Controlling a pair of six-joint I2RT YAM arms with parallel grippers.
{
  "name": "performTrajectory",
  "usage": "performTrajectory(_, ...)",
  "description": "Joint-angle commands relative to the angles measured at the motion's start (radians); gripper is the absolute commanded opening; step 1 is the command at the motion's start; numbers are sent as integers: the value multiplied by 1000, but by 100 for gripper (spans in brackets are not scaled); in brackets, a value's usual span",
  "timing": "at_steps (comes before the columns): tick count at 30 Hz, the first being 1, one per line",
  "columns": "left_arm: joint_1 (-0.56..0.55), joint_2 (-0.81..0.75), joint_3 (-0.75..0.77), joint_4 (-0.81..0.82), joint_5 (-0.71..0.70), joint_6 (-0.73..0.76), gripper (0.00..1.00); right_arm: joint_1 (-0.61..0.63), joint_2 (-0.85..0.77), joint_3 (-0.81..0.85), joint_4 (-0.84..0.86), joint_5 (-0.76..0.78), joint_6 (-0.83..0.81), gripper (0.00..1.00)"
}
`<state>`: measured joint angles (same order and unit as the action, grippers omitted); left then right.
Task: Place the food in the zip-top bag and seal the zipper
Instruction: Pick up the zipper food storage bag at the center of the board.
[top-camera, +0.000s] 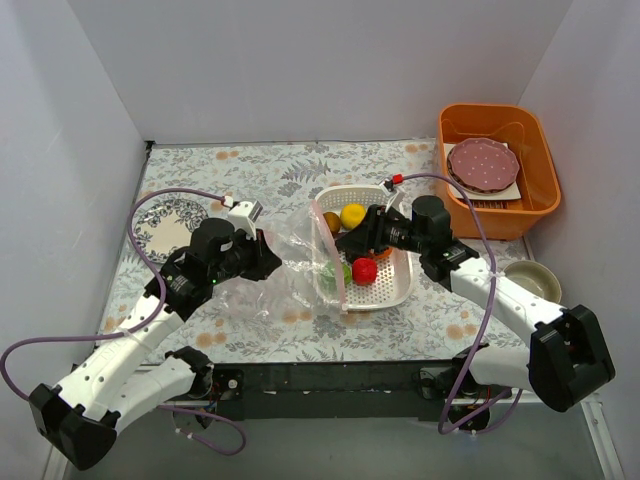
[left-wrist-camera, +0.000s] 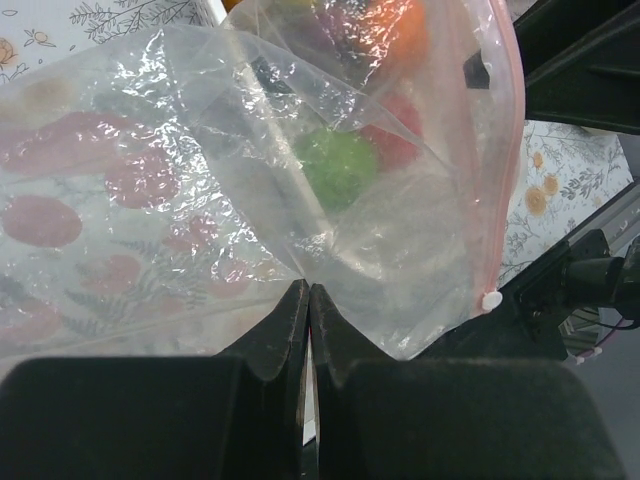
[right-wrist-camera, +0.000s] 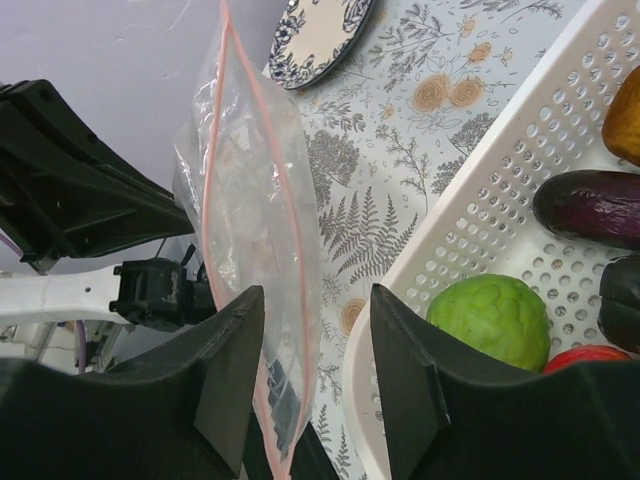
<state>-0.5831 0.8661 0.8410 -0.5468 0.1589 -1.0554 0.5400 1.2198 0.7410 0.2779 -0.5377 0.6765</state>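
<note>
Plainly, the left claw (left-wrist-camera: 308, 292) is clenched on the bag (left-wrist-camera: 200, 150), with both fingers pressed together over a fold of its crinkled clear plastic. From that pinch the bag spreads away to the right. Its pink strip (left-wrist-camera: 519, 130) curves down the right edge, and blurred fruit shows through the film.

The right claw (right-wrist-camera: 315, 360) is released, its fingers standing well apart. The bag's mouth edge hangs between them, closer to the left finger; whether it touches that finger I cannot tell.

Just right of this claw lies the white basket (right-wrist-camera: 500, 200), with the food inside it: a light-green ball (right-wrist-camera: 497, 318), an eggplant (right-wrist-camera: 590, 208), a red ball (top-camera: 364, 270) and a lemon (top-camera: 352, 215) at the far end. In the top view the bag is held up between the two claws over the flowered worktop (top-camera: 260, 170), its mouth at the basket's left rim. An orange tub (top-camera: 540, 195) sits at the far right.
</note>
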Motion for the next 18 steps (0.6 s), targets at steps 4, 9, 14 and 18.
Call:
performTrajectory(4,-3,-24,-29,57,19,-20,0,8,7,-38,87,-76,8,51)
performTrajectory(9,-3,-24,-40,71,31,-28,0,6,26,-57,101,-99,11,50)
performTrajectory(14,-3,-30,-49,90,50,-35,0,6,70,-66,168,-177,40,50)
performTrajectory(18,-3,-27,-57,99,42,-40,0,18,102,-54,196,-232,44,21)
